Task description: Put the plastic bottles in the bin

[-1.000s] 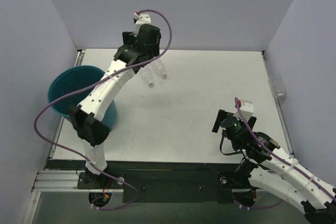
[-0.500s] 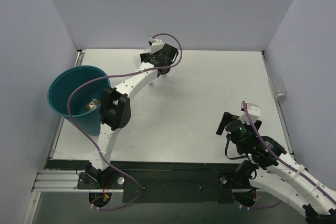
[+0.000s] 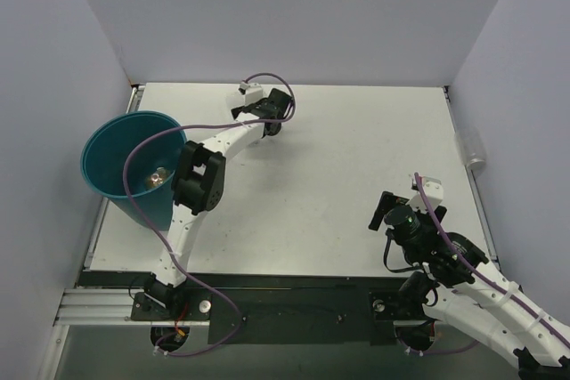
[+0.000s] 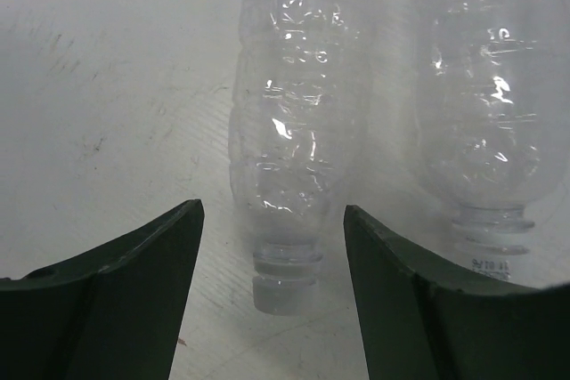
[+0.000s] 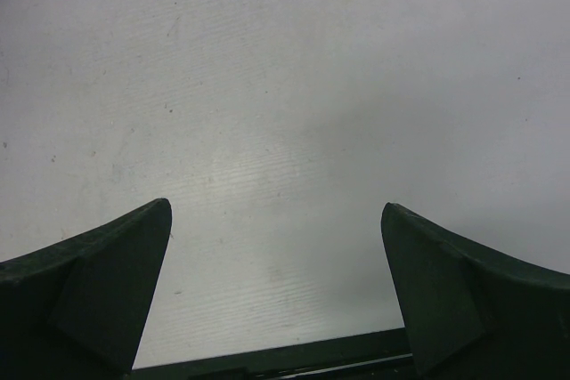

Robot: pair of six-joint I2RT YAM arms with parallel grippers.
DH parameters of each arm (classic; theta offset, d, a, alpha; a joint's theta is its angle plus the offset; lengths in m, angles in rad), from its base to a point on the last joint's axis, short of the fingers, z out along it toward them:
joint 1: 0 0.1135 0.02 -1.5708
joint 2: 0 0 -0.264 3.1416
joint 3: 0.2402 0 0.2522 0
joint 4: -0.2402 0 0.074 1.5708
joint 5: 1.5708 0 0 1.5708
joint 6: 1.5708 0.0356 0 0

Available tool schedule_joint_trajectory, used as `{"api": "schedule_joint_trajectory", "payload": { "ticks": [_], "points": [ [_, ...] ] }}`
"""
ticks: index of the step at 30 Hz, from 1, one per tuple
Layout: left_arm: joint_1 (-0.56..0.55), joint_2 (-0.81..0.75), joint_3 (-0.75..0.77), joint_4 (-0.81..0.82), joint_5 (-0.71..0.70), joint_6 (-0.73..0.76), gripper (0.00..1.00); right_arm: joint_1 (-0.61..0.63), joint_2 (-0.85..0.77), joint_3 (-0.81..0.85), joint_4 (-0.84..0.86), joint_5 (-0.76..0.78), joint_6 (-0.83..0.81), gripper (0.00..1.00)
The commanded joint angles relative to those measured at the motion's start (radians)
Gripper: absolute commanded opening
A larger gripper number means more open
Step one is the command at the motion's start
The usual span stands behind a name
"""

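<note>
Two clear unlabelled plastic bottles lie side by side at the back of the table, caps toward the left wrist camera. One bottle (image 4: 285,140) lies in line with the gap of my left gripper (image 4: 272,211), which is open, its fingertips on either side of the bottle's neck and not touching it. The second bottle (image 4: 485,104) lies just right of the right finger. In the top view the left gripper (image 3: 270,120) covers both. The teal bin (image 3: 107,144) stands at the left edge with a crushed bottle (image 3: 158,177) inside. My right gripper (image 5: 276,211) is open and empty over bare table, and it also shows in the top view (image 3: 383,213).
Another clear bottle (image 3: 469,149) lies outside the table's right edge by the wall. The left arm's purple cable (image 3: 134,166) arcs across the bin's mouth. Grey walls close in the left, back and right sides.
My left arm has stretched out and dropped low to the back of the table, bringing its open gripper around the bottles. The right arm has shifted slightly toward the near edge.
</note>
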Motion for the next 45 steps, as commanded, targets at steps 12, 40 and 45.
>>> {"api": "schedule_joint_trajectory", "payload": {
  "ticks": [12,40,45],
  "points": [
    [0.031,-0.003,-0.093,0.081,0.043,-0.059,0.48,0.008,0.015,0.02,-0.027,0.029,0.013,0.98],
    [-0.049,-1.235,-0.657,0.159,-0.061,0.438,0.0,0.011,0.041,0.007,0.022,0.02,-0.009,0.98],
    [0.015,-1.42,-0.771,0.0,-0.09,0.36,0.0,0.014,0.071,0.011,0.05,-0.001,-0.021,0.98]
  ]
}}
